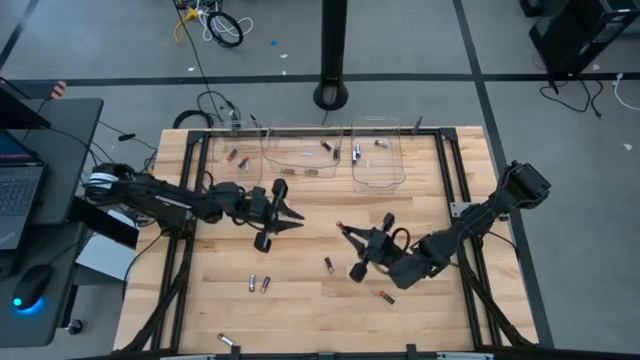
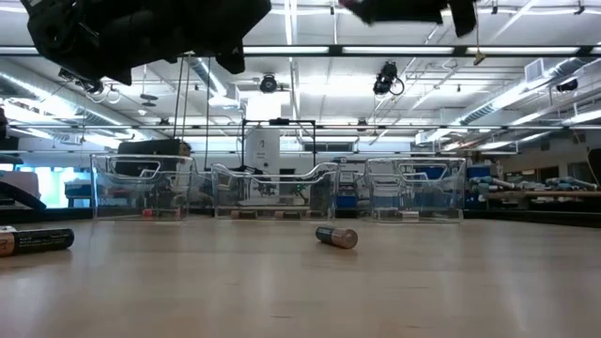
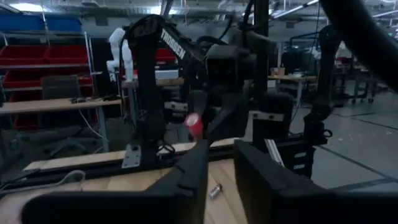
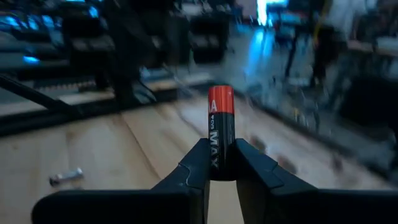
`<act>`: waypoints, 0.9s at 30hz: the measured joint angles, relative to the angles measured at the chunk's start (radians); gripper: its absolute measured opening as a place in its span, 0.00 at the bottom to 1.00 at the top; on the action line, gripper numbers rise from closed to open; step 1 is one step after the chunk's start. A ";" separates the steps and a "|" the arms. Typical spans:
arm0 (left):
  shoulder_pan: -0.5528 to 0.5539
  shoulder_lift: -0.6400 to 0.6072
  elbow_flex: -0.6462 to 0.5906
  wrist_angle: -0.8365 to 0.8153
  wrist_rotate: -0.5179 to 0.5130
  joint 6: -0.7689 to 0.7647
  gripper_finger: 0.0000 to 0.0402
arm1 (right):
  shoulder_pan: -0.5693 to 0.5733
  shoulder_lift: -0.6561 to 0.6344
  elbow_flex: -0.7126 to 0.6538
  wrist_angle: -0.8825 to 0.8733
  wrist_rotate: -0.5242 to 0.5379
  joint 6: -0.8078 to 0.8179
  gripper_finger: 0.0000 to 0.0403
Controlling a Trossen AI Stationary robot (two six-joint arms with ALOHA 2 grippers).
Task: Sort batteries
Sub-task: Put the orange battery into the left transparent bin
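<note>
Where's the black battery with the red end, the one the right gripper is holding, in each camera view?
High view: black, red-ended cylindrical battery at the right gripper, near the table's centre.
Low view: cannot make it out.
Left wrist view: blurred red end, mid-picture.
Right wrist view: upright between that gripper's fingers.
Shared landmark: light wooden table.

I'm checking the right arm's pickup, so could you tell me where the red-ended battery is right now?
The red-ended battery stands clamped between the right end effector's fingers, held above the middle of the table, right of the left end effector.
</note>
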 joint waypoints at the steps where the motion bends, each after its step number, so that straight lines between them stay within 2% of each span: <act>1: -0.007 0.014 0.006 0.014 -0.001 -0.002 0.24 | 0.000 0.000 0.000 0.059 -0.007 -0.065 0.15; 6: -0.042 0.100 0.066 0.050 -0.004 -0.029 0.41 | -0.015 0.000 0.000 0.259 -0.121 -0.258 0.15; 13: -0.076 0.192 0.187 0.051 -0.003 -0.025 0.56 | -0.037 0.000 0.000 0.297 -0.205 -0.318 0.15; 18: -0.076 0.214 0.235 0.042 0.065 -0.027 0.58 | -0.039 0.000 0.000 0.297 -0.240 -0.327 0.15; 27: -0.093 0.277 0.306 0.042 0.108 -0.027 0.52 | -0.038 0.000 0.000 0.304 -0.257 -0.348 0.15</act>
